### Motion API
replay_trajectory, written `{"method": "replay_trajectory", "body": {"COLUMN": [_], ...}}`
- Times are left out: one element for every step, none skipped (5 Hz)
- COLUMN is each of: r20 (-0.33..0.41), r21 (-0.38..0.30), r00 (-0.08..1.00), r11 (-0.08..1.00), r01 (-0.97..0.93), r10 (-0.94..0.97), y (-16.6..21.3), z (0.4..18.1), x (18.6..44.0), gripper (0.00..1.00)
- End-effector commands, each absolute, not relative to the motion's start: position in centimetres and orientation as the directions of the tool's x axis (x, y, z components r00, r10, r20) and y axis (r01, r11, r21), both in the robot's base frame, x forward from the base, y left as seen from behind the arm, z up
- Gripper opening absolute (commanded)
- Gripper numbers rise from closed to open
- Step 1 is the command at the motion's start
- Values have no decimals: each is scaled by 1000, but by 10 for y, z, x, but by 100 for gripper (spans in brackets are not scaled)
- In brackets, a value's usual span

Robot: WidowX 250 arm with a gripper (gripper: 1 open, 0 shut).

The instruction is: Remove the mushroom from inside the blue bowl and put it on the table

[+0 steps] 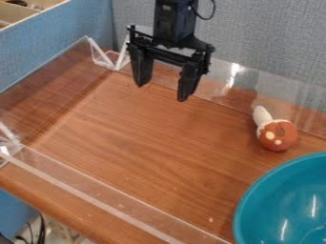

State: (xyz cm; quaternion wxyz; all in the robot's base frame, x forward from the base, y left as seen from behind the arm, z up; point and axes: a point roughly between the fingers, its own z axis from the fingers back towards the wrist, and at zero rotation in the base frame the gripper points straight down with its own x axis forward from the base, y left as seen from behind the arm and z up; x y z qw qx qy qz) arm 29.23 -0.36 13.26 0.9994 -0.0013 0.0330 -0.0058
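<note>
As you scan from the left edge, you meet the low clear wall (51,71) that fences the table (140,133), with blue fabric behind it and a pale wooden box in the upper left corner. Past that, your eye lands on bare reddish-brown wood grain across the whole left and middle of the surface. Above the far middle of the table you see the gripper (166,84), black, pointing downward, its fingers (141,69) spread wide apart. Nothing sits between them; the hand is released, holding nothing and touching nothing, and it hangs clear of the wood. Moving further right, you find the mushroom (273,131) lying on its side on the table, its cream stem pointing toward the far wall and its orange-brown cap toward you. It is well apart from the gripper and lower right of it in the picture. At the bottom right corner you reach the blue bowl (283,205), partly cut off by the frame, its glossy inside showing. The mushroom lies outside the bowl, just beyond its far rim.
</note>
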Motion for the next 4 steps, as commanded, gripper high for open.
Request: {"method": "replay_trajectory", "body": {"r20": [-61, -54, -40, -20], "r21": [-20, -50, -84, -109], "r00": [992, 976, 957, 920], "r11": [994, 975, 954, 914], "r01": [-108, -215, -289, -390], "r10": [107, 212, 287, 390], "y": [-14, -42, -77, -103], "z": [127, 117, 107, 100], "x": [311, 317, 326, 342], "gripper": [100, 100, 100, 100]}}
